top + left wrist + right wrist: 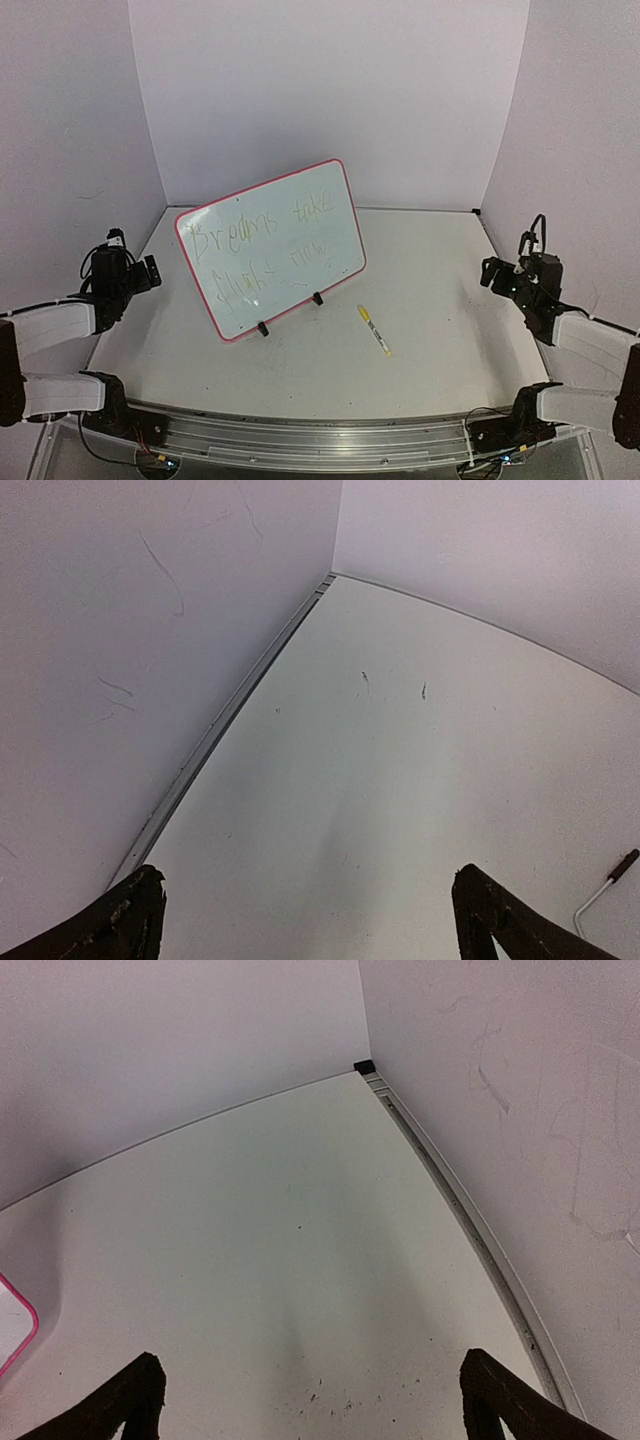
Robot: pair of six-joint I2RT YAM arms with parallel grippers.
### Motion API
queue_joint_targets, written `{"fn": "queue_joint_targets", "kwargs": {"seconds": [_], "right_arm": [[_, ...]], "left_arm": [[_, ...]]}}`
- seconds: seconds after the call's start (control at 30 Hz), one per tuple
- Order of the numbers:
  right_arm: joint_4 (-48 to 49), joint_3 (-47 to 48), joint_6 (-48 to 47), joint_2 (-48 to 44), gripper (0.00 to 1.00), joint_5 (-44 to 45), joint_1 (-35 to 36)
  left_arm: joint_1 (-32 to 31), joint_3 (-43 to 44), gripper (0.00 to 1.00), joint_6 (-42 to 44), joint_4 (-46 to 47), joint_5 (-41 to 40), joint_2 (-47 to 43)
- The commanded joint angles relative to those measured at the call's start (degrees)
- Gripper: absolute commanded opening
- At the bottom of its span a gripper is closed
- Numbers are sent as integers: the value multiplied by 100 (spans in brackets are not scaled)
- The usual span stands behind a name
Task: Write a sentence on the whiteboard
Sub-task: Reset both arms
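Left pincer (310,880): released, jaws spread wide, nothing held between them. It is parked at the left edge of the worktop (440,310), close to the left wall (70,120), and mostly bare surface is seen under it in the wrist view.

Right pincer (311,1360): likewise released, jaws fully apart and empty. It is parked at the right edge of the worktop, with bare surface below and the back right corner ahead.

The whiteboard (270,250) is stood on the worktop between the two arms, left of centre and well apart from both pincers. It is propped on two black clip feet (263,328) and leaned back, with its face turned toward the arms. Two lines of faint handwriting are seen on it, yellowish and grey, too pale to be read with certainty. One pink-edged corner is caught at the left edge of the right wrist view.

A marker (374,329) with a yellow cap is laid flat on the worktop, just right of the board's feet and untouched by either pincer.
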Motion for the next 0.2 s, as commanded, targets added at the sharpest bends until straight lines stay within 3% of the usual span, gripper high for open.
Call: {"fn": "queue_joint_targets", "kwargs": {"seconds": [0.0,0.17], "right_arm": [[549,-55,-197,-38,98,145,4],[795,-201,-274,-98,98,117,7]], "left_arm": [[-8,-129,99,59,511,-146,-111],[-9,-224,99,117,765,-271,58]]}}
